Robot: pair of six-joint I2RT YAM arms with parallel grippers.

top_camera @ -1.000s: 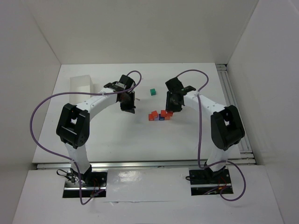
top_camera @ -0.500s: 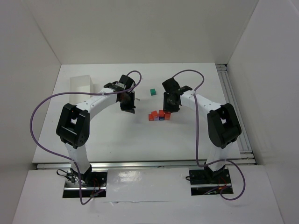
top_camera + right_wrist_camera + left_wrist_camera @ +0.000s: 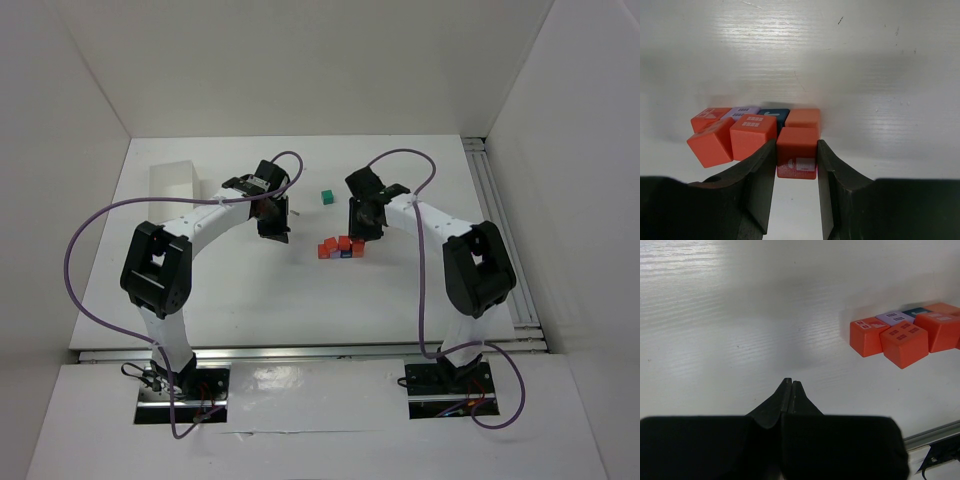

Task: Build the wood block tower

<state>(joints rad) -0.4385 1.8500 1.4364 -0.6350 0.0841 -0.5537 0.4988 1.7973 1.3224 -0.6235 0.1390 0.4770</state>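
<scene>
8 wood blocks (image 3: 752, 134) lay on the table (image 3: 250, 295): 7 bunched in the middle and 1 alone on the far side. By colour there were 4 orange blocks (image 3: 713, 144), 1 red-orange block (image 3: 797, 159), 1 purple block (image 3: 742, 112), 1 dark blue block (image 3: 774, 114) and 1 teal green block (image 3: 326, 197). 1 white tray (image 3: 170, 181) stood at the far left. There were 2 arms, each with 1 purple cable (image 3: 88, 240), and 2 grippers: the left gripper (image 3: 791, 385) and the right gripper (image 3: 796, 145), each with 2 fingers.
</scene>
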